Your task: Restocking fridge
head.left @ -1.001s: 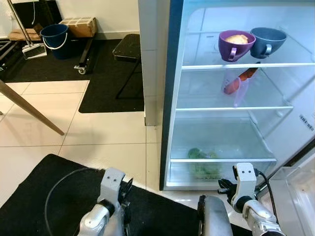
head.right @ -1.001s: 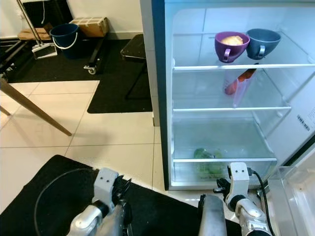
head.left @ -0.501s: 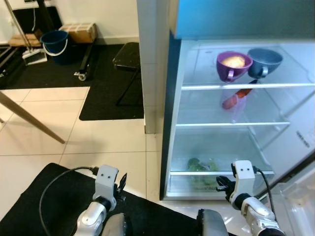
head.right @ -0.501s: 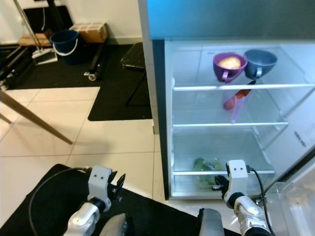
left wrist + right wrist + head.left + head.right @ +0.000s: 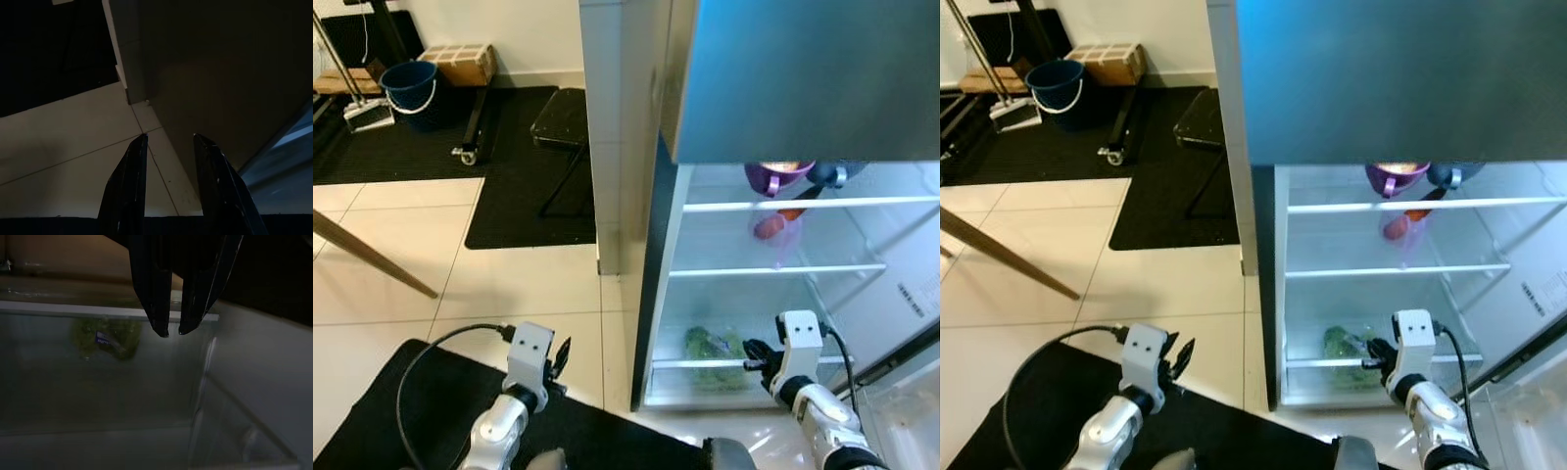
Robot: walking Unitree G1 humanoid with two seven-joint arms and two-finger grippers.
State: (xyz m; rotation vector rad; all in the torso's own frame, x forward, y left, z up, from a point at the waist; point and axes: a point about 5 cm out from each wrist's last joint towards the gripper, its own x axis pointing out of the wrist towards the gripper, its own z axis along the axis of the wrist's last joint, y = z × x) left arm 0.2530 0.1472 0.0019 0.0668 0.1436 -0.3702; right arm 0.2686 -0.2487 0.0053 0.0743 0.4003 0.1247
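The fridge [image 5: 651, 245] stands open before me, its lower compartment lit. A purple cup [image 5: 778, 178] and a blue cup [image 5: 837, 174] sit on the top shelf, half hidden by the closed freezer door [image 5: 803, 78]. An orange item in a clear bag [image 5: 773, 223] hangs below them. A bag of green vegetables [image 5: 710, 345] lies in the bottom drawer. My right gripper [image 5: 172, 333] is shut on nothing, low in front of that drawer. My left gripper [image 5: 168, 137] hangs open over the floor tiles, left of the fridge.
The open fridge door's bins [image 5: 901, 411] are at the lower right. A black mat [image 5: 431, 411] lies under me. Farther left are a wooden table leg [image 5: 372, 257], a black stool [image 5: 558, 113], a blue bucket [image 5: 414, 83] and a cardboard box [image 5: 460, 61].
The whole view has shifted: the camera rose, so the freezer door now covers the top and the shelves sit lower. Both arms stay low. Nothing in the fridge moved.
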